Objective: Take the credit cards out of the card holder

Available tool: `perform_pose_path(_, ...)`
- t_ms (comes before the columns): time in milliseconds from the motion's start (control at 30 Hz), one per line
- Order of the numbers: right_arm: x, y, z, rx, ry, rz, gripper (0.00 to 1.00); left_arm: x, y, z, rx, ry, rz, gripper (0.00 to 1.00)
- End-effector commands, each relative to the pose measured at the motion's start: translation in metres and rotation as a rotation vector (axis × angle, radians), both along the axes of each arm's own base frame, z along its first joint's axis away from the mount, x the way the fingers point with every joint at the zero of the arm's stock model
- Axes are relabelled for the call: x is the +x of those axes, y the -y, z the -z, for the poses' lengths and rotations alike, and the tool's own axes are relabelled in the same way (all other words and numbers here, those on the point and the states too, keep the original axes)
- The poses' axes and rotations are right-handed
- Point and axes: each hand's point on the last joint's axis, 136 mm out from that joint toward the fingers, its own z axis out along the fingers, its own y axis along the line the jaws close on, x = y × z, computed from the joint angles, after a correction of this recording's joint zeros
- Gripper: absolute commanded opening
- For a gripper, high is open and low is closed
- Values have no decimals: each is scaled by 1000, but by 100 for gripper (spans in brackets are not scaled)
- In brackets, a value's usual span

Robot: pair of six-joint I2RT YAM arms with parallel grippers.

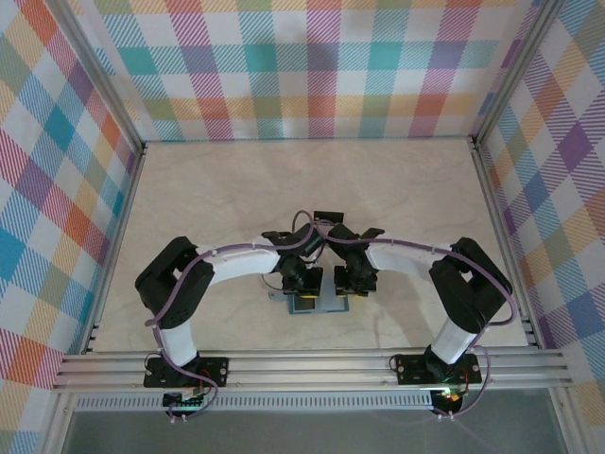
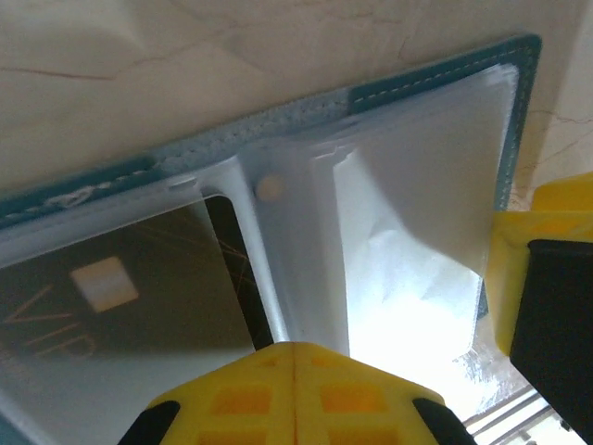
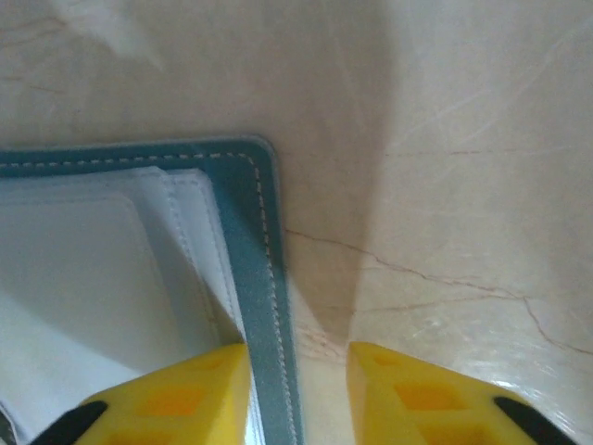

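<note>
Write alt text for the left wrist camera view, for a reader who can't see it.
An open teal wallet lies on a pale marbled table, its clear plastic sleeves facing up, with a dark card marked VIP tucked in the left sleeve. The yellow fingers of the left end effector are closed together at the bottom edge.

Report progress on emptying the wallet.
Done: the wallet lies open on the table. In hand: left tool shut over the clear sleeves; right tool straddles the wallet's edge, jaws apart. To do: pull the dark card from its sleeve.
</note>
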Motion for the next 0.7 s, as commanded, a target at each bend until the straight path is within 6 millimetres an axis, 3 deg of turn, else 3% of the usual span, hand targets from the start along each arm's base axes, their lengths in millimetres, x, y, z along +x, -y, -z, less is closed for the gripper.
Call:
perform_pose_path(0, 1, -24, -4, 133, 12, -14, 28, -1, 12, 0, -8, -10, 2, 7)
perform_pose_path(133, 0, -42, -4, 236, -7, -4, 21, 3, 2, -3, 46, 20, 5, 6)
perform_pose_path(333, 5, -63, -10, 336, -8, -8, 19, 5, -13, -3, 61, 25, -11, 6)
perform_pose_path(667, 11, -14, -36, 126, 105, 58, 30, 1, -3, 19, 29, -34, 6, 6)
